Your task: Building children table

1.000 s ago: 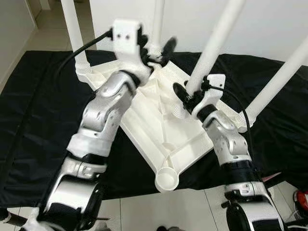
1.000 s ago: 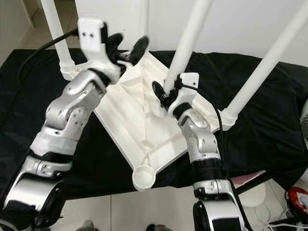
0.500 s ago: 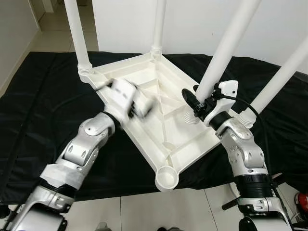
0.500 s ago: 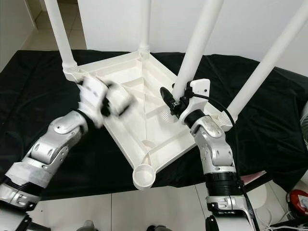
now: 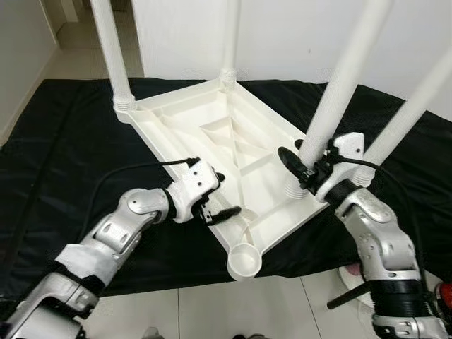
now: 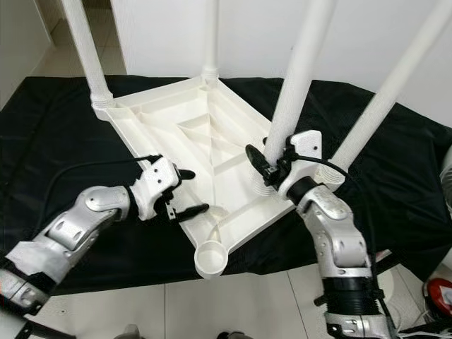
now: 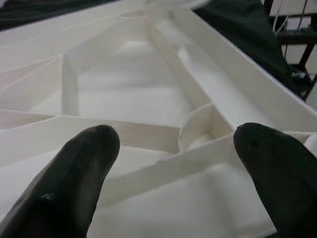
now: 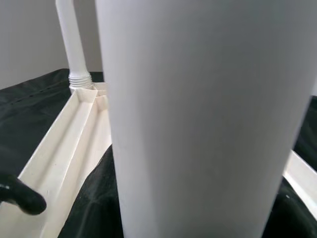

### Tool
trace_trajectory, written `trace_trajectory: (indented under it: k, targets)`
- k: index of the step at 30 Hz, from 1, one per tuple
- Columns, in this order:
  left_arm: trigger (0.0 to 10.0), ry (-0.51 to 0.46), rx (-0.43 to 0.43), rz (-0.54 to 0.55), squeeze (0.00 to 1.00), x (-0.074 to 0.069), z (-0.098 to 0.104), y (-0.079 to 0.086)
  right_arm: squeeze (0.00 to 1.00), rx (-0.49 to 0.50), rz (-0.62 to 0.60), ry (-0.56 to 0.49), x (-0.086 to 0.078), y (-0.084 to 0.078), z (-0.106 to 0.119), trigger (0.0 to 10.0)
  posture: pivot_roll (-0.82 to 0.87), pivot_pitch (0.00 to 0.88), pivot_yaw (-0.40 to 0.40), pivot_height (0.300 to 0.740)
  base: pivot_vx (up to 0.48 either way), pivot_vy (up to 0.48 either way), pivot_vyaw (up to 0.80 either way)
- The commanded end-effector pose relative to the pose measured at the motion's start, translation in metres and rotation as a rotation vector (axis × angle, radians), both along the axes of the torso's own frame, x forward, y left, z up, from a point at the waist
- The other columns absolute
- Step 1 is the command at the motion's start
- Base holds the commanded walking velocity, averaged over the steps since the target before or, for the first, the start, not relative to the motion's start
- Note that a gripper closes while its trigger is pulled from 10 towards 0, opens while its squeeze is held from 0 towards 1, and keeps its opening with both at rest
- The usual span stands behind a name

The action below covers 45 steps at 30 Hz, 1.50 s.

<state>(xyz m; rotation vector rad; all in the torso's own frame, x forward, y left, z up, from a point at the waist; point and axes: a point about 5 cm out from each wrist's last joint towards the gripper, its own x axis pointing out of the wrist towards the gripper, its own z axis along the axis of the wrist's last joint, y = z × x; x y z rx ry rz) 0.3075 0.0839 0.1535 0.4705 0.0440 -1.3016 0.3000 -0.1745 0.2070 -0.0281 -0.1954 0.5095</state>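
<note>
A white children's table lies upside down on a black mat. Three white legs stand screwed in: far left, far middle and right. The near corner socket is empty. My right gripper is shut on a loose fourth leg; its threaded end rests on the table's underside by the right edge. This leg looms close in the right wrist view. My left gripper is open over the near left rim, and ribs show between its fingers.
The mat ends at a pale tiled floor in front of me. A white wall stands behind the table. A red object and a black rod lie at the lower right.
My left arm has dropped from the far middle leg down to the table's near left rim, gripper open. The right gripper has shifted right and nearer, still holding its leg.
</note>
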Motion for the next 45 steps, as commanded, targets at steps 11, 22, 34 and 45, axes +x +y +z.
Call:
trace_trajectory:
  k: [11,22,34,45]
  targets:
    - [10.0,-0.088,0.036,0.076,0.0,0.022,0.007,-0.001,0.0,0.01,0.016,-0.011,-0.011,-0.004,0.003,10.0,0.03,0.064,-0.029,0.74,0.0,0.0,0.0]
    - [10.0,-0.123,0.146,0.113,0.0,0.04,0.0,0.006,0.0,0.036,0.033,-0.014,-0.021,-0.011,0.004,10.0,0.02,0.072,-0.02,0.74,0.0,0.0,0.0]
    - [10.0,-0.159,0.326,0.043,0.0,0.047,-0.013,0.003,0.0,0.034,0.015,-0.008,-0.024,-0.013,0.003,10.0,0.01,0.07,-0.005,0.74,0.0,0.0,0.0]
    - [10.0,0.055,0.409,-0.139,0.0,0.035,-0.033,0.009,0.0,0.032,-0.007,-0.013,-0.029,-0.015,0.002,10.0,-0.02,0.068,0.022,0.74,0.0,0.0,0.0]
